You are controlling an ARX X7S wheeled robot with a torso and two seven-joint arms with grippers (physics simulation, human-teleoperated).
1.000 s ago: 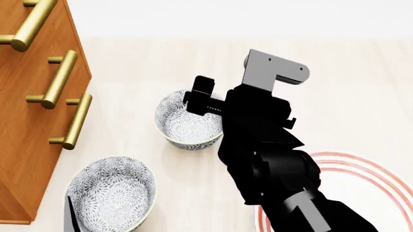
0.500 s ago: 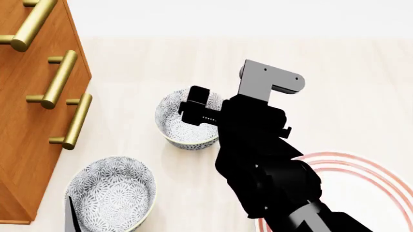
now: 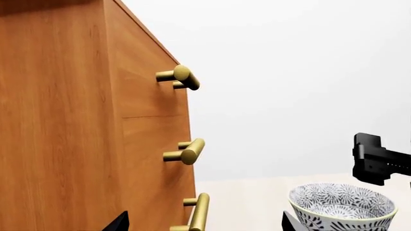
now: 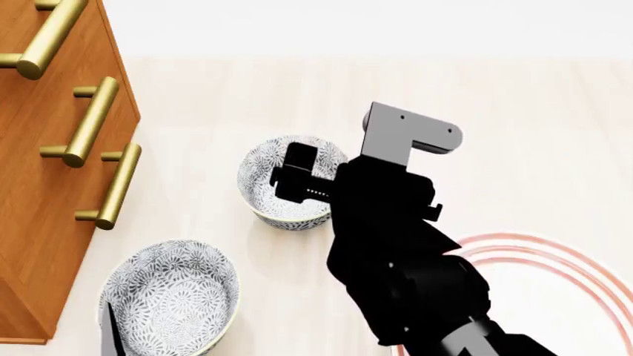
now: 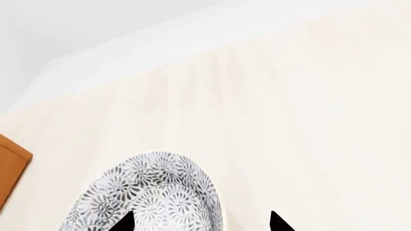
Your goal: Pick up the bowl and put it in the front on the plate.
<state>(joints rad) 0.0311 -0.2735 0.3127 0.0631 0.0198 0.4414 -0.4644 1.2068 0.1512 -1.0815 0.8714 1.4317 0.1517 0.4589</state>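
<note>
Left wrist view: the bowl [image 3: 340, 206] sits on the bench [image 3: 244, 199] beside a wooden cabinet [image 3: 83, 125].

Head view: the right end effector [image 4: 296, 178] hovers over the bowl's rim, the plate [image 4: 568, 289] nearby.

Right wrist view: its fingertips [image 5: 124, 222] spread open, straddling the rim. Best to lower squarely before closing. The left end effector is open. No writing is visible.

Plate [image 4: 554, 274] partly behind right arm, cut by frame edge; right claw [image 5: 200, 222] tips barely visible.
</note>
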